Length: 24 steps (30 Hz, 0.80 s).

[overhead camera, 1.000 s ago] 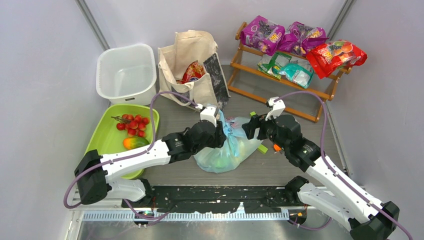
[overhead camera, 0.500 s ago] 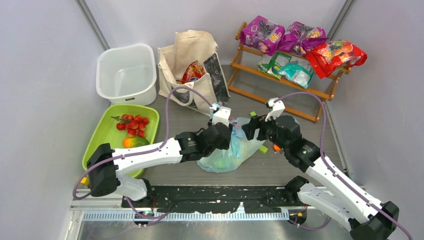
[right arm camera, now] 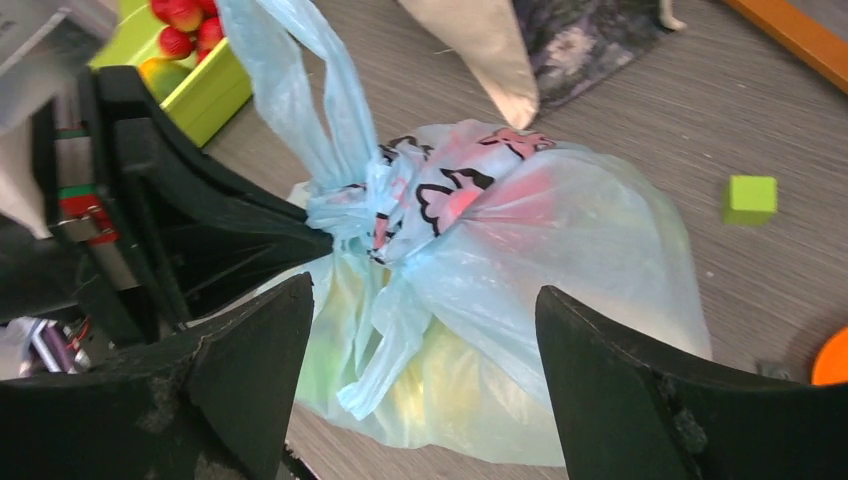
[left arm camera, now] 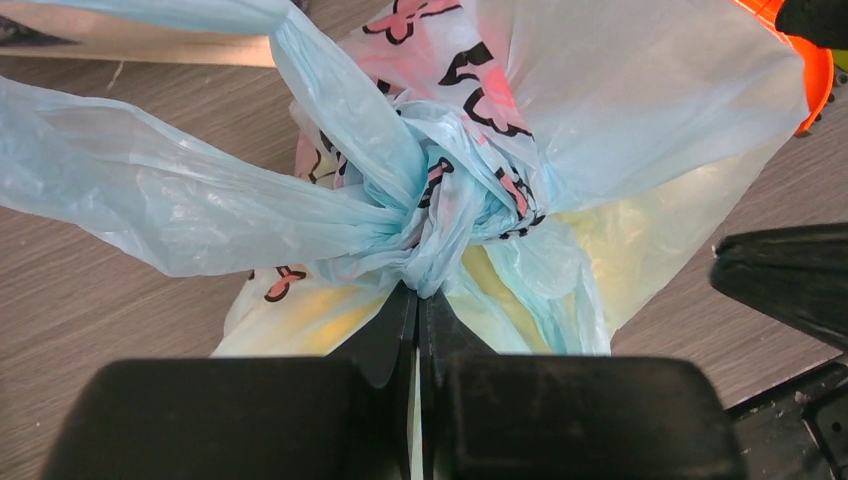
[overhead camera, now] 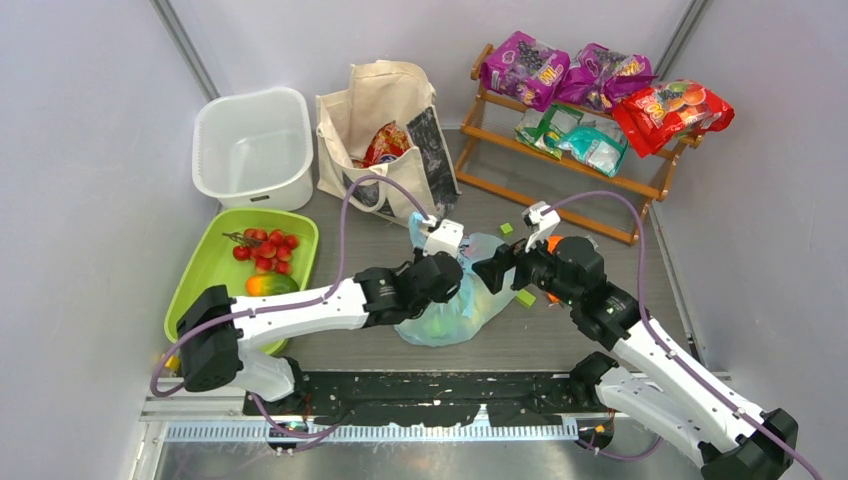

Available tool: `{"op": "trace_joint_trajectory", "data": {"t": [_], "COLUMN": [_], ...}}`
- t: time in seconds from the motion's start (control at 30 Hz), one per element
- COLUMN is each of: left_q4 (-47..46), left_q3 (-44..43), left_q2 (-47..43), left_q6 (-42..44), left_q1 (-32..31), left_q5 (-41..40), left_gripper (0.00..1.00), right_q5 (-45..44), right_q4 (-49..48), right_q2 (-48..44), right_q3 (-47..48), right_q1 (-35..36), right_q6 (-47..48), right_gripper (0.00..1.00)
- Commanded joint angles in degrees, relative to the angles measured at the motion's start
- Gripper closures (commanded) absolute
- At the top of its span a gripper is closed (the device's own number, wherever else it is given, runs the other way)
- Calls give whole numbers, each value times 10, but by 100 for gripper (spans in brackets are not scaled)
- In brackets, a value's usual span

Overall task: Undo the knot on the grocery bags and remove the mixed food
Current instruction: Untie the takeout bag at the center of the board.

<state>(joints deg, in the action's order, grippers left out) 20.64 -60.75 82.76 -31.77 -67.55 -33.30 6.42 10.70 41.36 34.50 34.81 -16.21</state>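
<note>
The left tool is shut tight, pinching the bottom of the knot, and the right tool is wide open just by the light-blue bag, which lies full on the bench near the cream tote.

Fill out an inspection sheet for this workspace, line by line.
Surface: grey wood-grain table.
Job's things: light-blue bag lying centre, knot still tied; canvas tote upright behind it, red packet inside; tomatoes in green tray.
Clutter: white tub, green cube, wooden rack of snack packets.
End effectors: left end effector shut on the knot's base; right end effector open, beside the bag.
Cables: purple cable looping off each arm.
Surroundings: plain pale walls.
</note>
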Motion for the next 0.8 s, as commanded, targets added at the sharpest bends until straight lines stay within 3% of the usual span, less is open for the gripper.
{"op": "trace_joint_trajectory", "data": {"t": [0.0,0.17,0.47,0.77], "left_q4": [-81,-101,-98,-89], "left_q3": [51,78,84,81], "left_q2": [-52,-69,-76,-77], "left_q6": [15,8,7,14], "left_q1": [-1,-2,-1,-1], "left_q5": [22,42,39,32], "left_gripper": [100,100,100,100], "right_q5": [100,15,-140,-115], "right_q4": [-44,-48,-82,-132], "right_q2": [1,28,96,118], "right_q3": [11,21,21,11], "right_q1": [11,83,133,134], "right_q6": [46,73,108,115], "right_gripper": [12,16,32,36]}}
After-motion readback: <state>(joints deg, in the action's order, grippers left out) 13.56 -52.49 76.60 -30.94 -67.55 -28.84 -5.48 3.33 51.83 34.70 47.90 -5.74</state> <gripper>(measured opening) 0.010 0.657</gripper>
